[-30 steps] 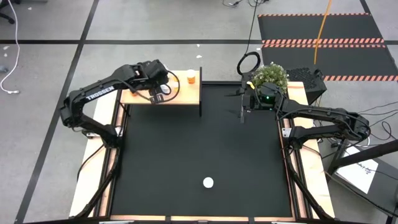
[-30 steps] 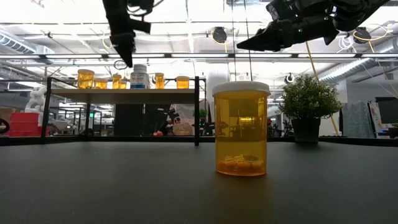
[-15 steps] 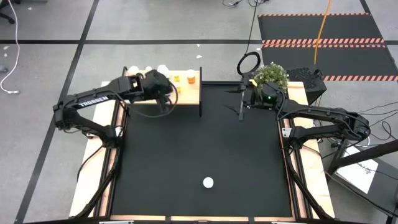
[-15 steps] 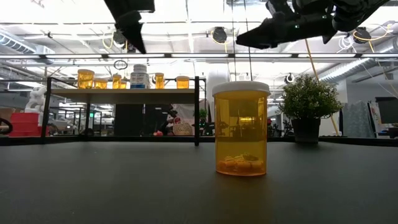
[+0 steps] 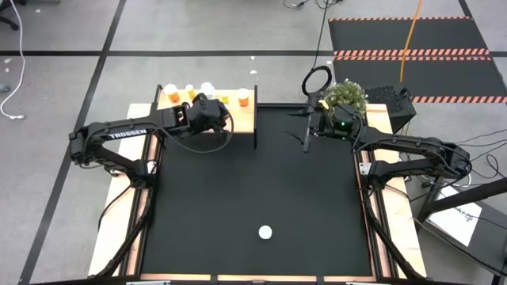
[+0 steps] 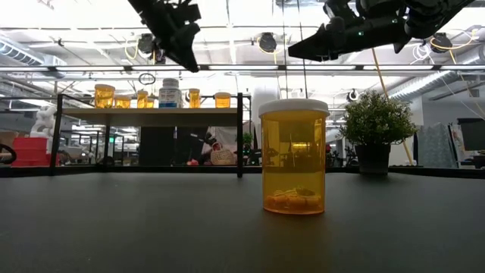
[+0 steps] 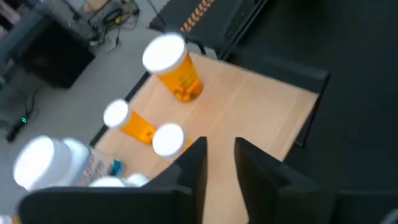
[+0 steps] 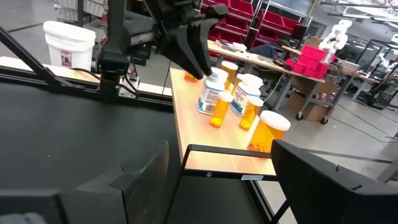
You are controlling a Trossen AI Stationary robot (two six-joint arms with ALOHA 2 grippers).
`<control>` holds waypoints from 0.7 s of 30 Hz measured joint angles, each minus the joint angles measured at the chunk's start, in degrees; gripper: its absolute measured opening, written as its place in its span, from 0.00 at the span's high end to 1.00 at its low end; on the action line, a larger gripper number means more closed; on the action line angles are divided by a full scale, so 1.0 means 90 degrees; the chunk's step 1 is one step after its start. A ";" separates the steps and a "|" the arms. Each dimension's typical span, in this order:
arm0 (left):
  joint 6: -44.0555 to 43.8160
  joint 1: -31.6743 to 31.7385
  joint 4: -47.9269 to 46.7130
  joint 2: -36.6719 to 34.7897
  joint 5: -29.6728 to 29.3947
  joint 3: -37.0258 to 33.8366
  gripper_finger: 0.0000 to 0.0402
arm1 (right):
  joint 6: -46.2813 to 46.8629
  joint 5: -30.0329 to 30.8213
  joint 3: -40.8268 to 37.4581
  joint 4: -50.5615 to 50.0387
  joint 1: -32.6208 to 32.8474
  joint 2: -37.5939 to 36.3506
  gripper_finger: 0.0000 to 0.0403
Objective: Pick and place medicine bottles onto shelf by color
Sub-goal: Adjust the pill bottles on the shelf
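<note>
Left hand (image 5: pixel 207 111) hovers over the shelf (image 5: pixel 238 120) at the tabletop's far left corner, fingers nearly together, holding nothing. Right hand (image 5: pixel 307 134), open and empty, waits by the far edge. Last orange bottle (image 5: pixel 264 232) stands upright near the front edge, well apart from both; path unobstructed.

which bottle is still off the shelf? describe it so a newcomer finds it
Start at the big black mat covering the table. Near its front edge, far from the light-wood shelf, stands one orange medicine bottle with a white cap. It stands alone; every other bottle is on the shelf.
</note>
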 joint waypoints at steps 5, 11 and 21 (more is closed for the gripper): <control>-0.0627 0.0000 0.0173 0.0068 -0.0394 -0.0396 0.92 | -0.0030 -0.0018 0.0000 -0.0002 0.0000 0.0000 0.31; -0.0874 0.0005 0.0392 0.0063 -0.0700 -0.0734 0.98 | -0.0027 -0.0019 0.0000 -0.0003 0.0000 0.0000 0.31; -0.0896 0.0254 0.0358 0.0115 -0.0698 -0.0754 0.98 | -0.0025 -0.0024 0.0000 -0.0005 0.0000 0.0000 0.31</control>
